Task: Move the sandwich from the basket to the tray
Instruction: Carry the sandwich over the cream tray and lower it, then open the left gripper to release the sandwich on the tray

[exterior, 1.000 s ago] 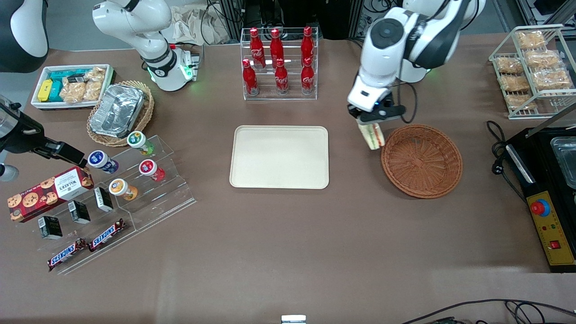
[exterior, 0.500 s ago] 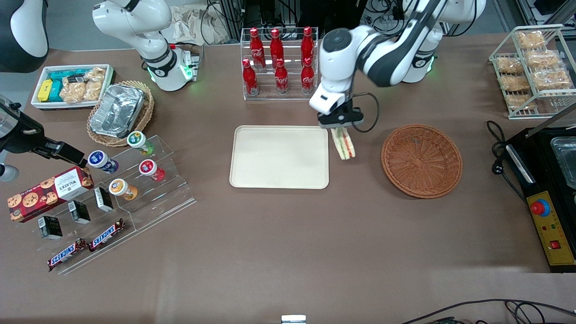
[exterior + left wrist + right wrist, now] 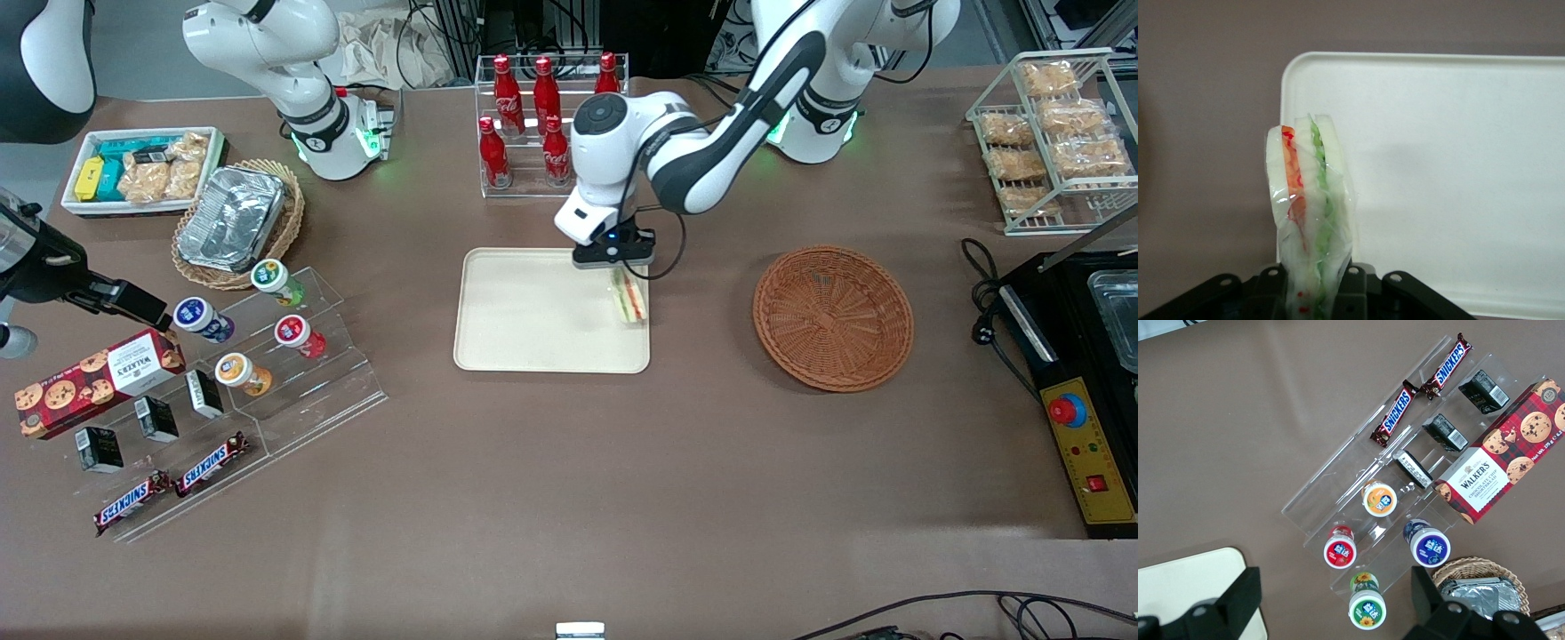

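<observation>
Claw: clamped on the sandwich, held above the tray at the tray's edge nearest the basket. A second ago it hung at the basket's rim; half a second ago it was over bare counter between basket and tray; it has since crossed onto the tray's outline.

Sandwich: wrapped in clear film, pinched at one end, its free end pointing down. In the left wrist view the sandwich stands edge-on from the claw, orange-red layer on one side, green on the other, white bread outside, with the tray beneath. Whether it touches the tray surface cannot be told.

Basket: reddish-brown wicker, toward the working arm's end of the counter, position unchanged.

Tray: cream, at counter centre, unmoved.

Bottle rack: red bottles in a clear stand, farther from the front camera than the tray, now partly covered by the arm.
</observation>
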